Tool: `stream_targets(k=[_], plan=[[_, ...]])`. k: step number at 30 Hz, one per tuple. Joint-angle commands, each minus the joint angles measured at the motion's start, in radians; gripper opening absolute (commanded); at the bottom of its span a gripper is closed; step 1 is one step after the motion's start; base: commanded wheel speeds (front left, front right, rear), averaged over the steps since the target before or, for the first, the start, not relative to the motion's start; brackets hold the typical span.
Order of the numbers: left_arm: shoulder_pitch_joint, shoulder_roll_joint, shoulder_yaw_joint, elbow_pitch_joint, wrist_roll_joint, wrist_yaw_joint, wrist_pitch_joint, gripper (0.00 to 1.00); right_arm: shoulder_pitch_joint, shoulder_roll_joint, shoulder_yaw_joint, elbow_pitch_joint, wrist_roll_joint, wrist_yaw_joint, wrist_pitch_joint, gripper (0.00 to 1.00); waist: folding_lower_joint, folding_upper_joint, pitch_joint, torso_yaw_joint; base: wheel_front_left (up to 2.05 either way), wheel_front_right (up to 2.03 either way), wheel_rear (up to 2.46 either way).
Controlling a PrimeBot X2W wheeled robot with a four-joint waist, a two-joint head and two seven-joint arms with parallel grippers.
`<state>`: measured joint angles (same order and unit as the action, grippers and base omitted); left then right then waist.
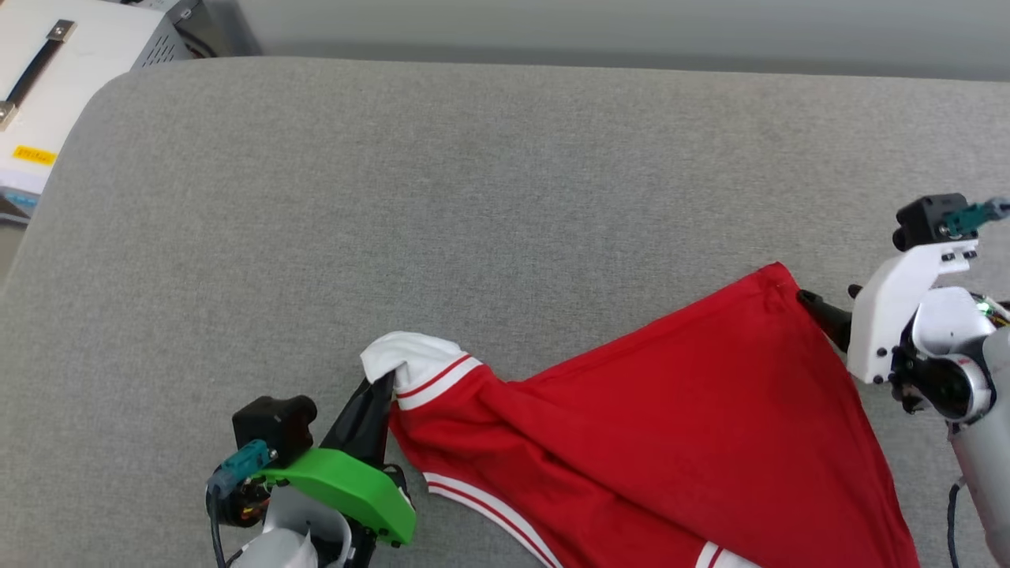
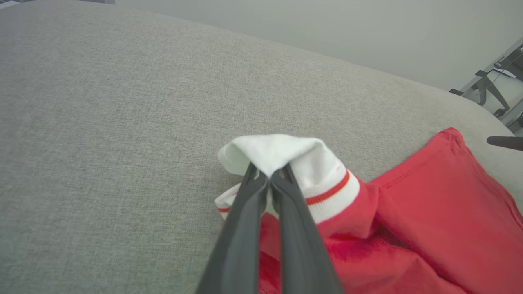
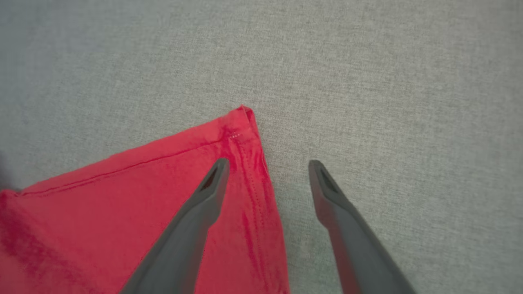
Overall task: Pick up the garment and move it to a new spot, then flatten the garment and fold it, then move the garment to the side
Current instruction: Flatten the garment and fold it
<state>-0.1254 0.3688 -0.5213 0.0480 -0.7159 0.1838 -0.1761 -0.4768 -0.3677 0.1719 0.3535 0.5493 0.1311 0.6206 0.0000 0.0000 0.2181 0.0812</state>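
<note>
Gripping white sleeve [image 2: 286,151] of red garment [image 1: 671,410], lower middle of head frame on grey cushion [image 1: 473,197], left gripper [image 2: 269,177] jaws closed; right gripper [image 3: 267,167] jaws wide astride hem corner [image 3: 243,122], apparently for spreading flat

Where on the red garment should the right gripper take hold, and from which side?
Probably the free hem corner of the garment, approached from its outer edge. It lies flat and pointed on the grey cushion, and the open right gripper straddles that edge; the left gripper pinches the white sleeve.
</note>
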Motion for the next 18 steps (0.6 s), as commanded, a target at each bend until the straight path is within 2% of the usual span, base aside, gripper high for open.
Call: stream_targets(k=[1, 7, 12, 13, 14, 15, 18], plan=[[-0.034, -0.013, -0.007, -0.004, 0.013, -0.011, -0.011, 0.00, -0.058, -0.023, 0.055, 0.034, 0.018, 0.000, 0.047, 1.00, 0.0000, 0.0000, 0.049, 0.044, 0.00, 0.00, 0.00], [-0.068, -0.033, -0.017, 0.006, 0.018, -0.025, -0.023, 0.00, -0.154, -0.062, 0.191, 0.137, 0.020, 0.000, 0.051, 1.00, 0.0000, 0.0000, 0.093, 0.074, 0.00, 0.00, 0.00], [-0.076, -0.048, -0.024, 0.026, 0.014, -0.033, -0.031, 0.00, -0.134, -0.048, 0.282, 0.255, 0.086, 0.000, 0.085, 1.00, 0.0000, 0.0000, 0.101, 0.092, 0.00, 0.00, 0.00], [-0.076, -0.050, -0.024, 0.029, 0.013, -0.034, -0.032, 0.00, -0.128, -0.047, 0.301, 0.270, 0.098, 0.000, 0.106, 0.95, 0.0000, 0.0000, 0.101, 0.094, 0.00, 0.00, 0.00], [-0.076, -0.052, -0.024, 0.033, 0.012, -0.035, -0.033, 0.00, -0.121, -0.045, 0.316, 0.285, 0.119, 0.000, 0.128, 0.40, 0.0000, 0.0000, 0.099, 0.096, 0.00, 0.00, 0.00], [-0.075, -0.052, -0.025, 0.036, 0.011, -0.036, -0.034, 0.00, -0.119, -0.044, 0.326, 0.292, 0.133, 0.000, 0.139, 0.00, 0.0000, 0.0000, 0.097, 0.096, 0.00, 0.00, 0.00], [-0.071, -0.054, -0.024, 0.043, 0.007, -0.035, -0.036, 0.00, -0.122, -0.047, 0.351, 0.300, 0.165, 0.000, 0.158, 0.00, 0.0000, 0.0000, 0.088, 0.094, 0.00, 0.00, 0.00]])
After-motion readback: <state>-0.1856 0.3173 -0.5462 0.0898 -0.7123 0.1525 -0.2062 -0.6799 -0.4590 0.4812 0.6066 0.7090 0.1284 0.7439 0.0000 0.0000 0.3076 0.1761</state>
